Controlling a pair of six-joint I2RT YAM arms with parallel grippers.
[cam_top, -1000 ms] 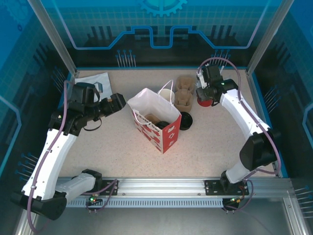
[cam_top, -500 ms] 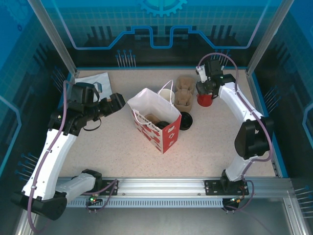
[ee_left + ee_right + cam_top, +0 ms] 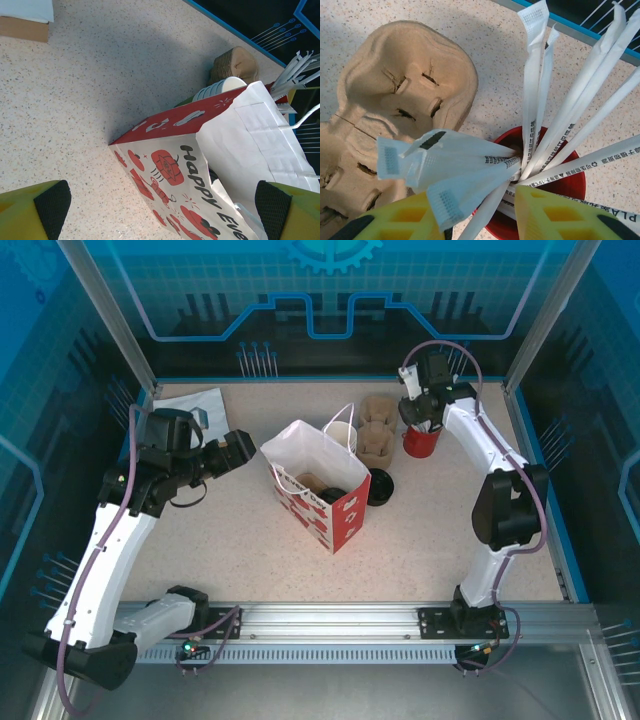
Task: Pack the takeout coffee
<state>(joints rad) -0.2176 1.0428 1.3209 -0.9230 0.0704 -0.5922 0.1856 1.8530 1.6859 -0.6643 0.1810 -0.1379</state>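
Holds the left gripper (image 3: 242, 447) wide open, empty, left of the paper bag (image 3: 325, 490), and the right gripper (image 3: 479, 217) astride the straws (image 3: 535, 90) in the red cup (image 3: 570, 182), grip unclear, with paper cup (image 3: 340, 432) just beyond the bag, black lid (image 3: 381, 487) right of it.

**Two arms of like build.** Left arm (image 3: 105, 540) and right arm (image 3: 487, 452): smooth white link shells joined by rounded black joint housings (image 3: 512, 508). A mauve cable (image 3: 58, 670) follows the left arm down to its base, and a like right cable (image 3: 445, 344) forms a loop at the right wrist. The black bases (image 3: 468, 606) are bolted to a slotted aluminium rail (image 3: 330, 625), with small indicator lights (image 3: 187, 648) just below. Left end effector (image 3: 162, 205): yellow left fingers (image 3: 22, 220) faced with black, finely textured pads (image 3: 52, 202). Right end effector (image 3: 475, 220): yellow right fingers (image 3: 555, 215) moulded with square recesses, black at one edge.
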